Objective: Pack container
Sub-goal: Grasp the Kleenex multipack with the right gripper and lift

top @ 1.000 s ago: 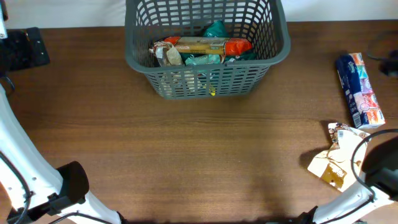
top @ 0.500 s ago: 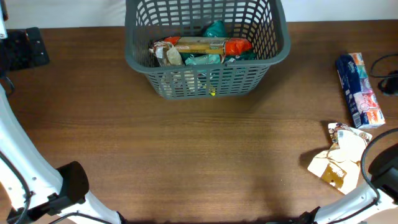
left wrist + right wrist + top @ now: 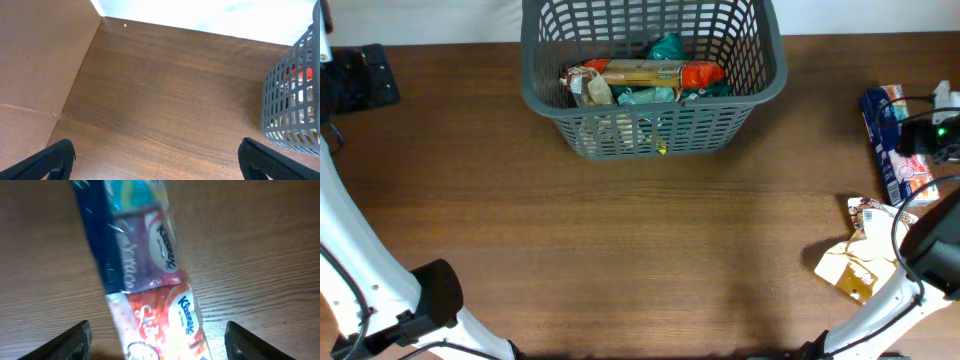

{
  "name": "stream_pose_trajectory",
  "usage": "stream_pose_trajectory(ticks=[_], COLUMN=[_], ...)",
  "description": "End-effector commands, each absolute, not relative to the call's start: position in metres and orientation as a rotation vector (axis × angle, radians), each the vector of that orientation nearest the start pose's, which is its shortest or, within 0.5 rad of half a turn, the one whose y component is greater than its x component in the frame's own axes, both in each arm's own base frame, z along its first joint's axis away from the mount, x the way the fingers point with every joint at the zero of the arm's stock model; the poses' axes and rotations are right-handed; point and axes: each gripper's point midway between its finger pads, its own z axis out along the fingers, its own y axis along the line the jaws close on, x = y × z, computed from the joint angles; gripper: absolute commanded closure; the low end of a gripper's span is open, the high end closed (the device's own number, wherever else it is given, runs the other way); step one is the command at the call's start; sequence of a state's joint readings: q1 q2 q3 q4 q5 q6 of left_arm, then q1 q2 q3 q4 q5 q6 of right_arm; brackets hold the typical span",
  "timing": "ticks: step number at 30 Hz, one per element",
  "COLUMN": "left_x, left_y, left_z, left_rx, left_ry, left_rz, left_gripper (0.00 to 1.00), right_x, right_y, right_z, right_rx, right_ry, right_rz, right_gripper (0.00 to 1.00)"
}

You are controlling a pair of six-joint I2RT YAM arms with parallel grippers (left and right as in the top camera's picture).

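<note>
The dark grey lattice container (image 3: pixel 760 90) stands at the back middle of the table and holds several snack packets (image 3: pixel 645 80). Its corner shows in the left wrist view (image 3: pixel 295 95). A long Kleenex tissue pack (image 3: pixel 892 150) lies at the right edge. My right gripper (image 3: pixel 157 340) is open directly above it, one finger on each side of the pack (image 3: pixel 150 280), not touching it. In the overhead view the right wrist (image 3: pixel 935 135) hovers over the pack. My left gripper (image 3: pixel 157 160) is open and empty over bare table left of the container.
A tan and white crumpled packet (image 3: pixel 865 255) lies at the front right, below the tissue pack. My black left gripper hovers at the far left edge. A brown wall (image 3: pixel 35 65) rises left of the left gripper.
The right wrist has moved in from the right edge and now hovers over the tissue pack. The left arm and the container have not moved.
</note>
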State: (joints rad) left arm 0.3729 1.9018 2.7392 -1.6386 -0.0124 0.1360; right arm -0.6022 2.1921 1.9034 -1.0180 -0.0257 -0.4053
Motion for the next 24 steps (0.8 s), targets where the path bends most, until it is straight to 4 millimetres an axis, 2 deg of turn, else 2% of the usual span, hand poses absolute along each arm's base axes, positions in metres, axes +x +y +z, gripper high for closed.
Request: stream_pose_trajectory(ticks=[1,7,12,14,16,17,18,20,22,24], left_x=[0.367,0.367,0.367,0.367,0.367,0.367,0.367,0.367,0.367,0.367], left_y=[0.149,0.149,0.149,0.149,0.149,0.149,0.149,0.149,0.149,0.149], left_z=[0.408,0.408,0.408,0.408,0.408,0.408,0.408,0.408,0.408,0.408], left_rx=[-0.309,-0.309,-0.309,-0.309,-0.309,-0.309,-0.309,-0.309,-0.309,-0.309], left_ry=[2.372,2.372,2.372,2.372,2.372,2.372,2.372,2.372,2.372,2.372], left_rz=[0.257,0.257,0.257,0.257,0.257,0.257,0.257,0.257,0.257,0.257], left_gripper=[0.01,0.01,0.01,0.01,0.01,0.01,0.01,0.01,0.01,0.01], right_x=[0.397,0.397,0.396,0.399,0.402,0.404,0.405,0.408,0.413,0.422], right_y=[-0.281,-0.278,-0.264,-0.259,-0.256,-0.255,-0.254,-0.245,-0.237,-0.228], right_z=[0.057,0.034,0.014,0.013,0.013,0.013,0.013,0.014,0.018,0.028], right_rx=[0.283,0.28,0.252,0.245,0.278,0.351,0.406,0.496,0.55,0.611], right_ry=[2.948,2.989,3.041,3.044,3.032,3.017,3.006,2.973,2.935,2.872], right_rz=[-0.21,-0.178,-0.138,-0.134,-0.129,-0.122,-0.104,-0.01,0.09,0.216], right_gripper=[0.17,0.18,0.19,0.29,0.47,0.65,0.71,0.75,0.86,0.92])
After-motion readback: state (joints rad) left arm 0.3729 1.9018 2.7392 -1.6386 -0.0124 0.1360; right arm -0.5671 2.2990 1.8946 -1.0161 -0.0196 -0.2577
